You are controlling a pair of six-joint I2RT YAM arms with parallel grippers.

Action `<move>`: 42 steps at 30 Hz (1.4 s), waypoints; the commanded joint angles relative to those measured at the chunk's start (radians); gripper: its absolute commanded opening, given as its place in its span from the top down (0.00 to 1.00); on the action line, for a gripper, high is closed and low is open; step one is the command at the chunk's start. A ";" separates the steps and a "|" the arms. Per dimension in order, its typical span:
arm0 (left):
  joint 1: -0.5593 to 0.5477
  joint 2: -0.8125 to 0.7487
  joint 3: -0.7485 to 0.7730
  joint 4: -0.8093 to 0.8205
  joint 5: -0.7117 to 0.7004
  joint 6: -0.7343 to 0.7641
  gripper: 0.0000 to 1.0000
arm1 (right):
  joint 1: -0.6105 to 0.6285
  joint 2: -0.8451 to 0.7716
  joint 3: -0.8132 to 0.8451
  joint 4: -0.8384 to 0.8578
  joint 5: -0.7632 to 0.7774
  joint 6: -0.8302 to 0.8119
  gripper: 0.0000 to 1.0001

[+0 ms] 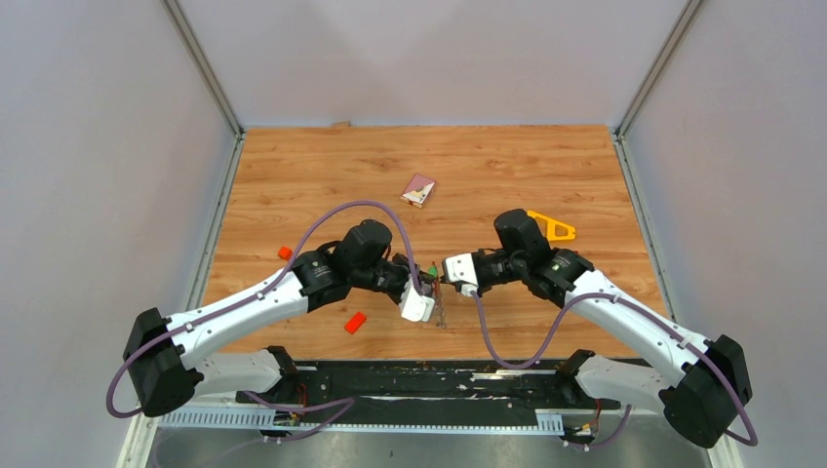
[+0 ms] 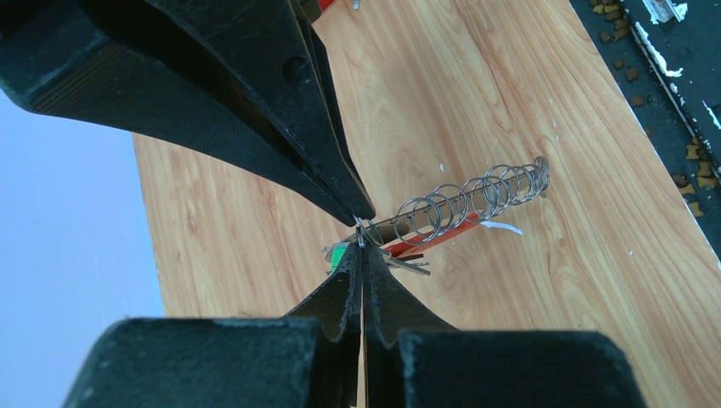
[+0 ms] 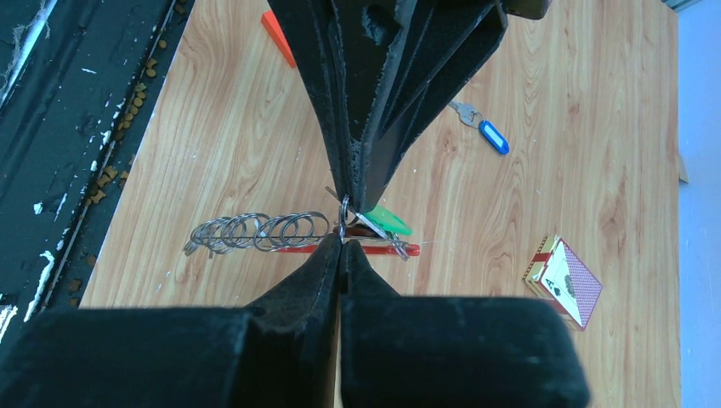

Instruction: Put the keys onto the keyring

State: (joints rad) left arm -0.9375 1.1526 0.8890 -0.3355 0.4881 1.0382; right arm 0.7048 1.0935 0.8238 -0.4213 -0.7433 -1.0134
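The keyring hangs between my two grippers: a red strap (image 3: 378, 250), a chain of wire rings (image 3: 255, 231) and a small steel ring (image 3: 343, 223). The green-tagged key (image 3: 388, 221) lies against the strap by that ring. My left gripper (image 2: 361, 245) is shut on the small ring from one side. My right gripper (image 3: 343, 243) is shut on it from the other, tip to tip. In the top view both grippers (image 1: 429, 283) (image 1: 442, 277) meet mid-table, the ring chain (image 1: 441, 314) dangling below. The blue-tagged key (image 3: 486, 133) lies on the table. I cannot make out the black tag.
A playing-card box (image 1: 419, 190) lies farther back, also in the right wrist view (image 3: 565, 280). A yellow triangular piece (image 1: 556, 229) sits behind the right arm. Two orange blocks (image 1: 355, 323) (image 1: 285, 253) lie near the left arm. The wooden table (image 1: 546, 166) has side walls.
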 commanded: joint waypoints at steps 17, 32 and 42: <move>-0.009 -0.001 -0.017 -0.047 0.040 0.117 1.00 | 0.003 0.007 0.053 0.023 -0.039 0.026 1.00; -0.009 -0.020 -0.049 -0.033 0.036 0.165 1.00 | -0.001 0.025 0.071 0.021 -0.024 0.065 1.00; -0.009 -0.033 -0.069 -0.027 0.029 0.196 1.00 | -0.014 0.040 0.084 0.027 -0.010 0.102 1.00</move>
State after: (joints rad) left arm -0.9401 1.1439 0.8375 -0.3439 0.4950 1.2163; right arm 0.7036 1.1339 0.8463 -0.4515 -0.7460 -0.9394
